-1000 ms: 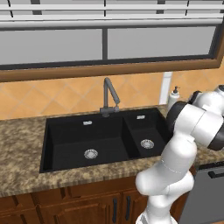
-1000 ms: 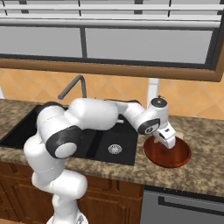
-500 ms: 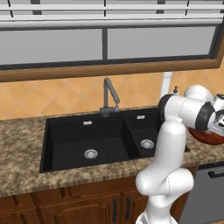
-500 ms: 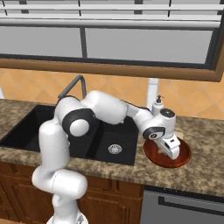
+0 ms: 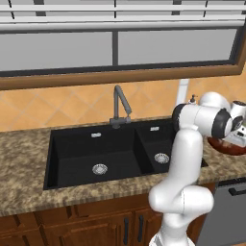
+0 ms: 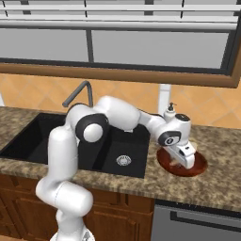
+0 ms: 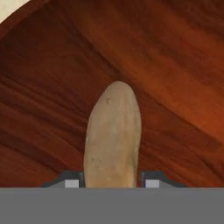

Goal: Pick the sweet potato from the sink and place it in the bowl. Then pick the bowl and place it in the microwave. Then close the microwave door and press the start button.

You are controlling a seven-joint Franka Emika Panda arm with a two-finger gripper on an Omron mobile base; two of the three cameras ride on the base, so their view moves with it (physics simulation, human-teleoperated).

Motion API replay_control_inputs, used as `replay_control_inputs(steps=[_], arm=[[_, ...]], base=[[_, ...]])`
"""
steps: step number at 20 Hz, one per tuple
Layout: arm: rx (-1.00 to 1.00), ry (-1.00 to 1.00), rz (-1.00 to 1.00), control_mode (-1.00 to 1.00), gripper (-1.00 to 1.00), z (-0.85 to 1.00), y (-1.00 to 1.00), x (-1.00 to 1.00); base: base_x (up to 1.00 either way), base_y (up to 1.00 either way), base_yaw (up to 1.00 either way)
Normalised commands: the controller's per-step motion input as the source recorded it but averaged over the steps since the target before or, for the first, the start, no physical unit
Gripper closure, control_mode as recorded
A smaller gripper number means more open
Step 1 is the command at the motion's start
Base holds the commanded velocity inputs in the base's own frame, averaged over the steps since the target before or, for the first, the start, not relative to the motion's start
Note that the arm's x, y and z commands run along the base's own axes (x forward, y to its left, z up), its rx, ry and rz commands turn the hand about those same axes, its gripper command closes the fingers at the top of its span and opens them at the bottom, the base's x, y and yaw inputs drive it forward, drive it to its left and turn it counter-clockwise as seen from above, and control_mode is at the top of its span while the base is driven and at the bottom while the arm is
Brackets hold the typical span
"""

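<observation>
The tan sweet potato (image 7: pixel 113 135) stands lengthwise between my two fingertips, and the gripper (image 7: pixel 113 181) is shut on it, just over the inside of the bowl (image 7: pixel 166 65). The glossy reddish-brown bowl (image 6: pixel 199 164) rests on the counter to the right of the black sink (image 6: pixel 127 146). My gripper (image 6: pixel 188 162) reaches down into the bowl from its left side. In the left base view the bowl (image 5: pixel 231 147) shows at the right edge, partly behind my hand. The sink's (image 5: pixel 96 149) basins hold nothing but their drains. The microwave is out of view.
A dark grey faucet (image 5: pixel 120 105) rises behind the sink. A white soap dispenser (image 6: pixel 170 111) stands at the back of the granite counter (image 6: pixel 216 183), near the bowl. A window runs along the wall above. A dishwasher front (image 6: pixel 197 221) sits below the counter.
The hand has swung right and come down from above the bowl's left rim into the bowl, with the sweet potato still between the fingers. The bowl has shifted slightly to the right and toward the back.
</observation>
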Motion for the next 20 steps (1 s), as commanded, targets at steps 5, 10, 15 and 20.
replay_control_inputs(steps=[5, 10, 15, 20], arm=[[0.0, 0.02, 0.0, -1.0, -1.0, 0.07, 0.0, -0.18], [0.0, -0.07, -0.01, -1.0, -1.0, 0.78, -0.05, -0.95], [0.05, 0.0, -0.14, -1.0, -1.0, 0.26, -0.13, -0.68], [0.21, 0.0, -0.13, -1.0, -1.0, -0.02, -0.12, -0.4]], base=[[0.0, 0.0, 0.0], [0.0, 0.0, 0.0], [0.0, 0.0, 0.0], [0.0, 0.0, 0.0]])
